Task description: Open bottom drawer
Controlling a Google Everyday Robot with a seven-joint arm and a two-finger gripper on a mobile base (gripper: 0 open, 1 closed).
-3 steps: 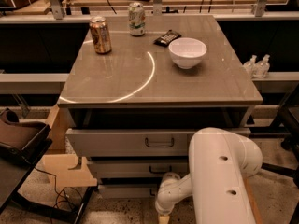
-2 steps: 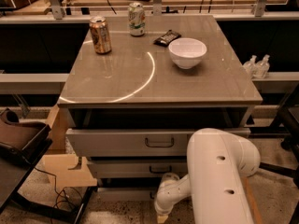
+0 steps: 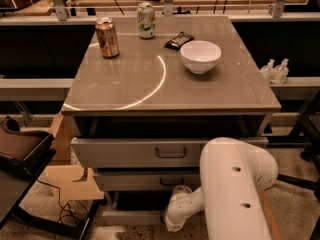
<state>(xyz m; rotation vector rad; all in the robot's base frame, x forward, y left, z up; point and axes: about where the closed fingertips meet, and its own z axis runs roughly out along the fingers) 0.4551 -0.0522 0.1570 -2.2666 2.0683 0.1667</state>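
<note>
The grey cabinet has three drawers under its top. The bottom drawer (image 3: 131, 216) is the lowest, narrow front near the floor, with a dark gap above it. Its handle is hidden behind my arm. The middle drawer (image 3: 135, 180) and the top drawer (image 3: 125, 154) show their dark loop handles. My white arm (image 3: 235, 184) reaches down from the lower right. My gripper (image 3: 174, 218) is at the arm's low end, right in front of the bottom drawer's middle, mostly hidden by the wrist.
On the cabinet top (image 3: 150, 84) stand a copper can (image 3: 107, 37), a green-white can (image 3: 145, 20), a white bowl (image 3: 200, 55) and a dark packet (image 3: 179, 40). A dark chair (image 3: 20, 154) and cardboard (image 3: 70, 181) are at left. Two small bottles (image 3: 276, 70) stand at right.
My arm has shifted only slightly, with the wrist a little lower at the bottom drawer. The bottom drawer has slid further open; the other drawers and the things on top have not visibly moved.
</note>
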